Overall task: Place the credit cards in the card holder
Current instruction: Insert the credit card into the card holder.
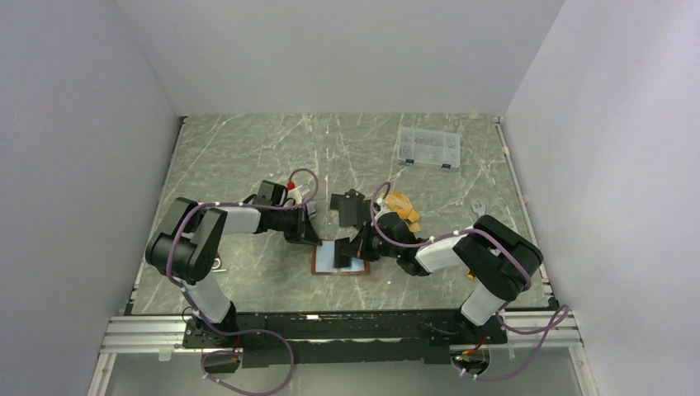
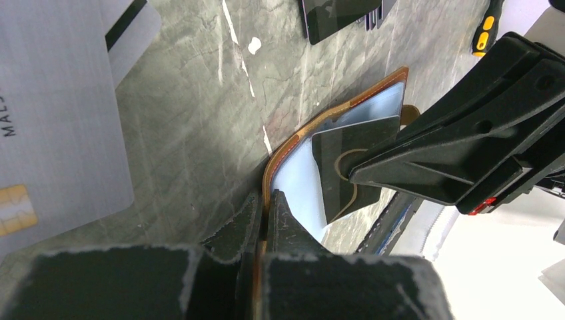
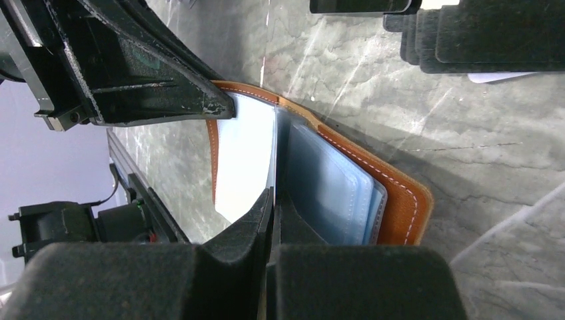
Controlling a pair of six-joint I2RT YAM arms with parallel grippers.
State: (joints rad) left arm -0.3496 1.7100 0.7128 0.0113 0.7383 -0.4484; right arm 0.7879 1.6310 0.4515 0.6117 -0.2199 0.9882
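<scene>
The tan-brown leather card holder [image 3: 400, 197] lies open and flat on the grey marbled counter [image 1: 248, 157], in front of the two arm bases and between the two grippers. Its inner face shows a pale panel and a stack of clear, blue-tinted sleeves.

The left gripper [image 2: 264, 203] is fully closed on the holder's stitched leather edge, pinching it on the holder's left side.

The right gripper [image 3: 273, 200] is fully closed on one black plastic card [image 2: 343, 153]. The card is tilted over the holder's middle, between the pale panel and the sleeves. Whether its leading edge is already inside a pocket cannot be told.

Remaining items, located from the card holder:
- Pile of black cards [image 3: 493, 33]: just beyond the holder, apart from it.
- Pile of orange-gold cards [image 1: 403, 208]: beyond the holder and to its right, beside the black pile.
- Silver-grey card with a gold chip [image 2: 60, 120]: flat on the counter, near the holder on its left side, not touching.
- Clear plastic compartment box [image 1: 428, 148]: well apart, far beyond and to the right.
</scene>
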